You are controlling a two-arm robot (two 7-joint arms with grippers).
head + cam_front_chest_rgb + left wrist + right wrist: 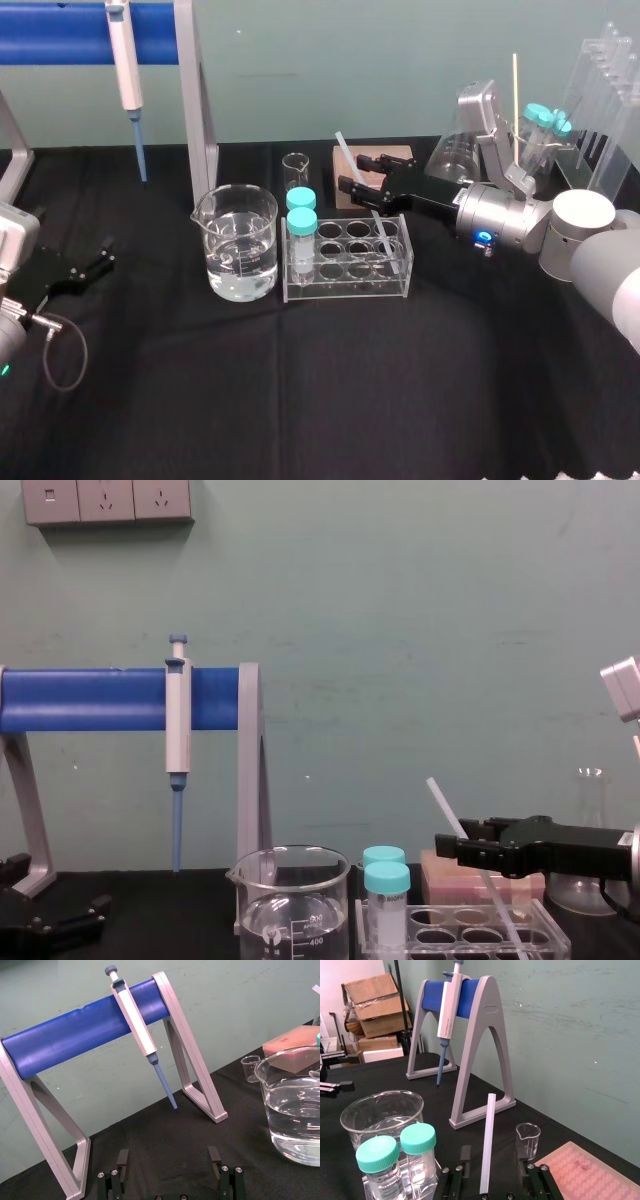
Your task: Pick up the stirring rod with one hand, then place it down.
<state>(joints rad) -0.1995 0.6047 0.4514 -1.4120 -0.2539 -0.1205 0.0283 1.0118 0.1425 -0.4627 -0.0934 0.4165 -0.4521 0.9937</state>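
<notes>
Right tool [358, 172] has its fingers apart, straddling the stirring rod [347, 150]. The right wrist view shows a gap on each side, so no clamp yet. The rod stands tilted, lower end in a well at the right end of the clear rack [345, 293], top leaning toward our left. We read this as the grasp step: aligned, not closed. Next move calls for closing on the rod, then lifting along its lean so the lower end leaves the well without dragging the rack. Tight spots: two teal-capped tubes [301, 212] at the rack's left end, near the rod's top. The small beaker [296, 166] and pink tray [400, 155] sit just behind the tool. The big beaker [238, 245] of water is touching or just beside the rack's left side; we can't tell which. Open room: the bare black surface [330, 400] in front of the rack looks like the safest put-down spot. Left tool [85, 262] is parked far left on the surface, fingers apart, well apart from all of it.
</notes>
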